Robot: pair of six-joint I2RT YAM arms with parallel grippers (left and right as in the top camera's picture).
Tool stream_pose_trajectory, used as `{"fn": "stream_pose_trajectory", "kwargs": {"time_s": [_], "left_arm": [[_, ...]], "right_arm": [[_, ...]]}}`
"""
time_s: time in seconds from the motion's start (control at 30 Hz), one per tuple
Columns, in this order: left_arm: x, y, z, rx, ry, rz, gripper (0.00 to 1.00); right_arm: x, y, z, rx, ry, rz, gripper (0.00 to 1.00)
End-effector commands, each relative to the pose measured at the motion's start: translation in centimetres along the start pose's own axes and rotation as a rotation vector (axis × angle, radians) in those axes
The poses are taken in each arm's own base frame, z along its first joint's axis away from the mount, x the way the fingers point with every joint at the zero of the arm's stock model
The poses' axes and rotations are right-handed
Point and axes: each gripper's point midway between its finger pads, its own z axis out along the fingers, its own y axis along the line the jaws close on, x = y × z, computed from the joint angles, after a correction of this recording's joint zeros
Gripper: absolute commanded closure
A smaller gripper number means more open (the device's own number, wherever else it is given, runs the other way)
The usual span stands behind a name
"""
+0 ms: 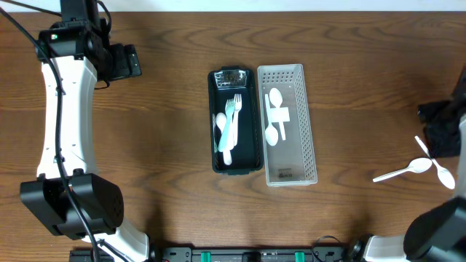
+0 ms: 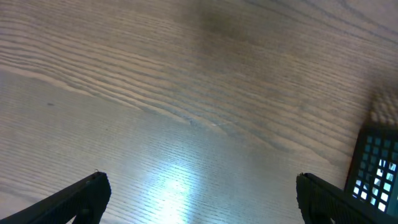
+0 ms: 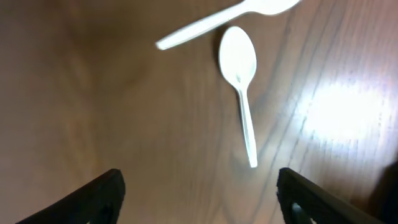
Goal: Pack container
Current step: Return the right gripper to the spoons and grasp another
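Closest to the overhead lens: left arm [image 1: 62, 124], white and tall, up the left edge. Left hand [image 1: 124, 62] at its far end, well apart from everything else. From the left wrist, left hand [image 2: 199, 193] spread wide over bare wood, with nothing between the fingers [image 2: 81, 196].

Beneath it all, brown wood-grain surface [image 1: 145, 145].

Right arm mostly out of the overhead frame at the right edge. Only the dark right hand [image 1: 440, 127] and parts of the white and black arm visible there, and impossible to judge its spread from above. From the right wrist, right hand [image 3: 199, 193] wide apart and empty above the wood.

At centre, clear perforated tray [image 1: 306, 124] touching the right side of the black container [image 1: 247, 138]. Both lengthwise, the clear one slightly longer.

In the black container: pale teal fork [image 1: 233, 120] crossing a white spoon [image 1: 223, 135].

In the clear tray: two white spoons [image 1: 276, 98], side by side, pointing opposite ways.

Loose at the right, just beside the right hand: two more white spoons [image 1: 404, 171] on the surface, bowls near each other. Sharper from the right wrist: one loose spoon [image 3: 239, 74] ahead of the fingers and bowl up, the other [image 3: 217, 22] slanting across the top edge.

At the left wrist view's right border only: dark gridded corner [image 2: 376, 168], too cropped to identify.
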Motion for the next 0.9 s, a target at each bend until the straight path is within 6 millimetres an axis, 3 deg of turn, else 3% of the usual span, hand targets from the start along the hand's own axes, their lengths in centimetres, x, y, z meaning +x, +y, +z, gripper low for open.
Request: {"fn": "stream_pose_trajectory", "kwargs": {"time_s": [0.0,0.17,0.47,0.73,0.87], "left_arm": [[0.2,0.3,0.6,-0.015,0.018,0.005,0.02],[0.3,0.3,0.6,-0.016,0.022,0.005,0.02],[0.3,0.3,0.6,-0.016,0.021,0.005,0.02],[0.3,0.3,0.6,-0.016,0.022,0.005,0.02],[0.3,0.3,0.6,-0.016,0.022,0.005,0.02]], "right_arm": [[0.8,-1.9,3.1,0.06,0.036,0.037,0.16],[0.3,-2.5,6.2,0.032,0.031,-0.007,0.11],[-0.7,-2.1,8.5,-0.02,0.041,-0.086,0.11],[0.8,-3.4,12.9,0.088,0.146,-0.097,0.09],[1.2,-3.7,14.2,0.116,0.168,-0.1,0.1]]}}
